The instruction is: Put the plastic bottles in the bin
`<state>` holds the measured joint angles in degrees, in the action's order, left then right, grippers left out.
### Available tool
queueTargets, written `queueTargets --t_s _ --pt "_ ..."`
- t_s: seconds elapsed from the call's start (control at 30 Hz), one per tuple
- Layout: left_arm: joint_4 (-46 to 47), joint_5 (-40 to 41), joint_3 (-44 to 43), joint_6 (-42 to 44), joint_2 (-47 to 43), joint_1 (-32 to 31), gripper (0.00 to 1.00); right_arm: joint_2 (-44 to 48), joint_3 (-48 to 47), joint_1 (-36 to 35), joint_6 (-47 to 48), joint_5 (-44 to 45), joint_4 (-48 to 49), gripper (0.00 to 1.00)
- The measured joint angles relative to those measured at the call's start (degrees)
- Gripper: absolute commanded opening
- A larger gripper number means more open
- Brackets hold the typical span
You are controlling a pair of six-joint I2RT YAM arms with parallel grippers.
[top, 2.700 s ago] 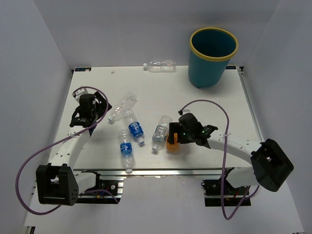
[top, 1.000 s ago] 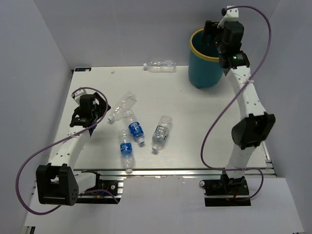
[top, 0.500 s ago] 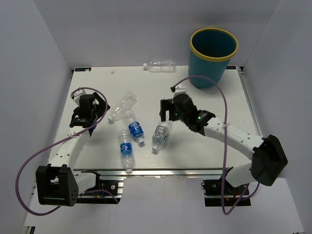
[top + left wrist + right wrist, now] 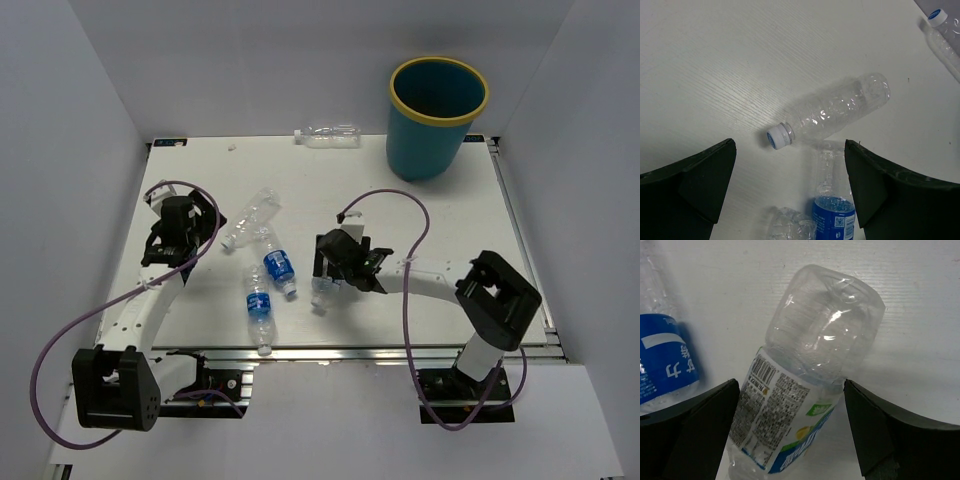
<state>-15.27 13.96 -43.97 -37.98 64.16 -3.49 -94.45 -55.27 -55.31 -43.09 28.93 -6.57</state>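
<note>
Returning from the bin (image 4: 432, 140) at upper right, the orange bottle now gone, the right gripper (image 4: 790, 430) straddles a labelled clear bottle (image 4: 815, 355) at frame centre, jaws apart. The left gripper (image 4: 790, 185) hovers spread over another clear bottle (image 4: 835, 110). Five remain outside.

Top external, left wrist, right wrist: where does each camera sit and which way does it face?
Top external: above and behind the arms, looking down on the table, bin and both arms.
Left wrist: on the left arm, facing down at a clear bottle; left gripper fingers frame the bottom.
Right wrist: on the right arm, facing down at a labelled bottle; right gripper fingers flank it.
Shared: the clear bottle shows in top external and left wrist.
</note>
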Motion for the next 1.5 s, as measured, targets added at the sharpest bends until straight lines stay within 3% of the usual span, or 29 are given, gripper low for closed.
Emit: queueTargets --t_s 0.13,0.27,0.37,0.4,0.47,0.7,0.83,0.93,1.03,1.07,1.17,1.23,1.27,1.37,1.5 --pt "0.1 0.0 0.0 0.0 -1.1 0.0 0.98 -4.1 -0.9 0.0 -1.5 1.3 1.1 0.88" --pt "0.1 0.0 0.0 0.0 -1.4 0.0 0.98 -7.2 -1.2 0.0 -1.5 2.0 1.0 0.78" --pt "0.1 0.0 0.0 0.0 -1.4 0.0 0.98 -7.2 -1.3 0.0 -1.4 2.4 1.6 0.62" --pt "0.1 0.0 0.0 0.0 -1.4 0.0 0.98 -7.1 -1.3 0.0 -1.3 2.5 1.7 0.52" --pt "0.1 0.0 0.0 0.0 -1.4 0.0 0.98 -6.5 -1.2 0.0 -0.6 3.1 1.6 0.4" --pt "0.2 0.2 0.0 0.0 -1.4 0.0 0.98 3.0 -2.5 4.3 8.7 5.7 2.4 0.34" --pt "0.3 0.4 0.0 0.0 -1.4 0.0 0.98 7.9 -9.6 13.2 17.5 6.4 5.8 0.35" --pt "0.5 0.4 0.1 0.0 -1.4 0.0 0.98 9.4 -16.1 21.9 24.0 5.8 14.3 0.33" --pt "0.6 0.4 0.1 0.0 -1.4 0.0 0.98 7.8 -22.1 29.5 29.5 6.0 21.7 0.41" --pt "0.8 0.5 0.2 0.0 -1.4 0.0 0.98 5.8 -25.4 31.8 31.2 6.8 24.1 0.35" --pt "1.2 0.5 0.5 0.0 -1.4 0.0 0.98 -3.3 -37.8 36.5 33.7 8.4 28.1 0.38" --pt "1.4 0.4 0.5 0.1 -1.2 0.0 0.98 -11.6 -49.3 39.1 34.4 9.2 27.5 0.8" --pt "1.6 0.4 0.5 0.2 -1.1 0.0 0.98 -15.5 -54.8 40.1 34.5 9.3 27.1 0.89" --pt "2.0 0.5 0.5 0.4 -0.5 0.0 0.98 -26.1 -69.4 42.2 35.1 10.1 23.5 0.89" --pt "1.9 0.8 0.5 0.5 0.3 0.0 0.98 -30.2 -71.0 42.9 35.7 10.4 20.1 0.89"
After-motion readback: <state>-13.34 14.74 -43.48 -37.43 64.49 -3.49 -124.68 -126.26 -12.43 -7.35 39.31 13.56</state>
